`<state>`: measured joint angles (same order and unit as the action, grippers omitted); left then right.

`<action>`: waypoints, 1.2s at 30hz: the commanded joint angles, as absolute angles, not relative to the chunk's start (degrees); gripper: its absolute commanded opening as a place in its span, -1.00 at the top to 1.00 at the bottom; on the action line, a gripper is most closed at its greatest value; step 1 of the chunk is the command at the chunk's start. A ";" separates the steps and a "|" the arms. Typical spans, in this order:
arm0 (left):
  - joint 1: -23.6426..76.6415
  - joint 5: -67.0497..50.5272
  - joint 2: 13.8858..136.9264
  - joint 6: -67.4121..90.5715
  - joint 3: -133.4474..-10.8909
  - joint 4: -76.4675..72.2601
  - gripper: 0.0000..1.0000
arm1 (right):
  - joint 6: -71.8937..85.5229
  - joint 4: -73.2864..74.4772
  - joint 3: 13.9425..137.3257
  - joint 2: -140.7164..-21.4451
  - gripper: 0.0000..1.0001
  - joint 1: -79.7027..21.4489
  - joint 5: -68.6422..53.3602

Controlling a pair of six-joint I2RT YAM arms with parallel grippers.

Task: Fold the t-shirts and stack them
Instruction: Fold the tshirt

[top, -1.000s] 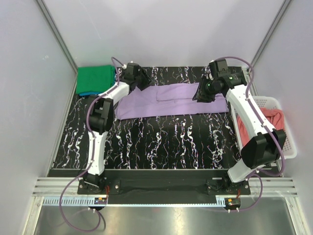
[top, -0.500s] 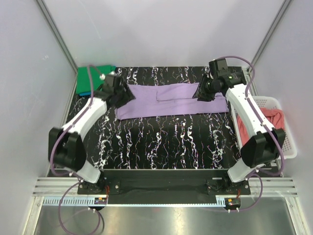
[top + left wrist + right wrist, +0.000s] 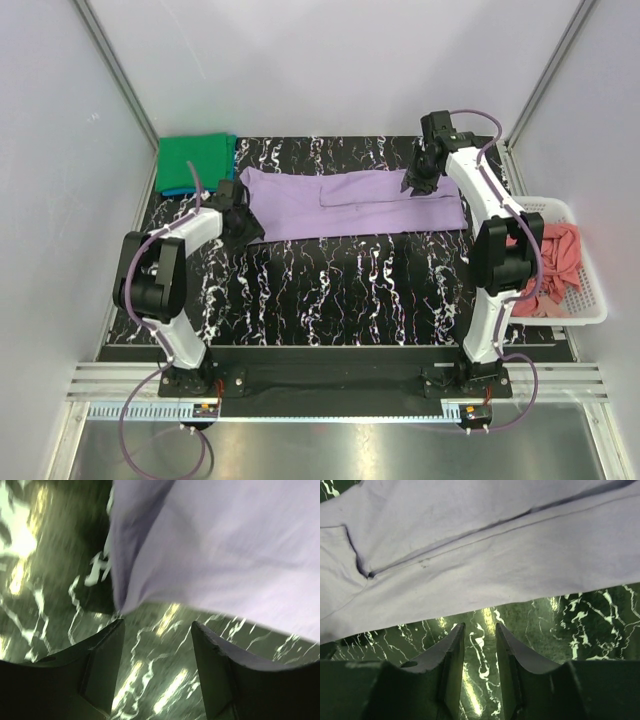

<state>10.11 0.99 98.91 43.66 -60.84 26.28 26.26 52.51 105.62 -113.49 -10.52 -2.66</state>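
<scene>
Corners are the whole game right now. The purple shirt (image 3: 350,203) lies flat as a long strip across the back of the bench (image 3: 350,290), already doubled lengthwise by the look of it, so I'd say the step in hand is picking up its ends for the cross fold.

The left gripper (image 3: 157,625) sits at the strip's near-left corner with its fingers wide apart and nothing between them, and the cloth corner is just ahead of the tips. The right gripper (image 3: 480,626) is over the middle of the strip's width, toward the right end. Its fingers are only a narrow gap apart and also empty, well above the cloth.

To do it well, I think the lower finger has to slide along the bench and get under every layer, not just the top one, or the strip will peel apart on the lift. The right one probably wants a wider gap before it goes in. Lift both ends evenly and keep the long edges lined up.

The green shirt (image 3: 195,162) is folded in the back-left corner, and that looks like the stack to land on.

Hard to see:
- The left wrist view is smeared, so I can't count layers at that corner.
- I can't tell if the left gripper's tips touch the bench.
- The blue shirt (image 3: 175,190) is only a sliver under the green one.
- The pink shirt (image 3: 555,262) is crumpled in the basket (image 3: 590,305), partly behind the right arm.
</scene>
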 commanded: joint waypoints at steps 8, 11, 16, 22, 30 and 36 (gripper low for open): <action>6.15 4.66 103.97 46.15 -66.97 26.98 -0.19 | 23.64 45.97 104.05 -114.76 0.25 -5.80 -1.06; 6.15 4.31 106.95 44.57 -69.60 26.54 0.15 | 23.03 45.70 108.43 -120.47 0.25 -5.19 1.39; 5.54 6.06 114.42 41.67 -79.16 29.00 0.68 | 21.98 48.16 114.43 -127.79 0.28 -4.57 3.86; 4.13 7.02 124.07 37.88 -97.15 30.92 0.99 | 19.16 47.11 114.08 -127.97 0.27 -3.25 7.82; 0.09 -5.06 130.34 36.39 -109.68 29.36 0.07 | 16.53 46.93 117.41 -130.42 0.24 -2.02 7.48; 2.28 -2.76 115.38 31.03 -98.84 25.93 -0.38 | 16.00 50.88 124.36 -137.90 0.25 -0.53 6.60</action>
<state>-0.34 -3.16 127.83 35.24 -104.36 28.51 17.56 48.27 121.58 -135.00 -1.37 6.42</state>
